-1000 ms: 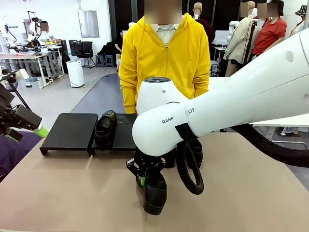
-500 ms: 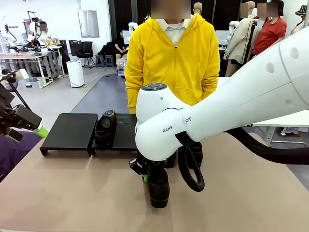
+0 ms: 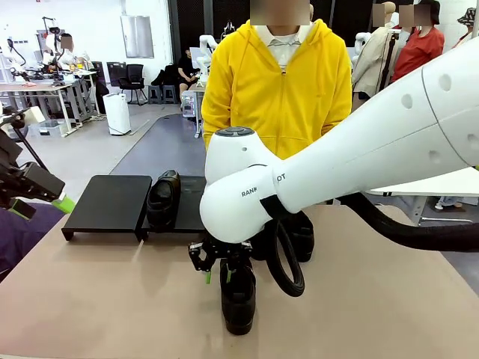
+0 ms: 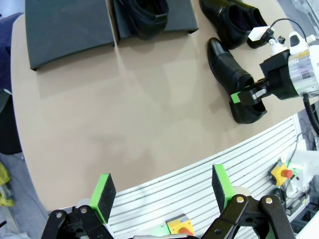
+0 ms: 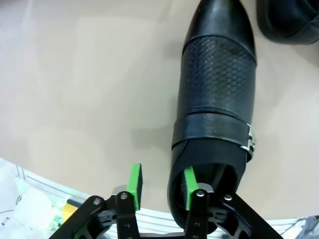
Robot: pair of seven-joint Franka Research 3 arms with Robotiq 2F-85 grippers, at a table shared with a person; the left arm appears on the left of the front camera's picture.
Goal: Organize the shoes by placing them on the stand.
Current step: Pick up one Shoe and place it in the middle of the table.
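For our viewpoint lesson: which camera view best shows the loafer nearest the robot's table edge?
Right wrist view: the loafer is close, textured upper and buckle clear. Left wrist view shows it small; in front view the right arm partly hides it.

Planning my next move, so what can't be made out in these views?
Front view: the right arm hides the stand's right end and most of the far shoes.
Right wrist view: the bottom edge and the right claw cut off the near shoe's heel; pad contact inside is unclear.
Left wrist view: the top edge crops the stand and the racked shoe.
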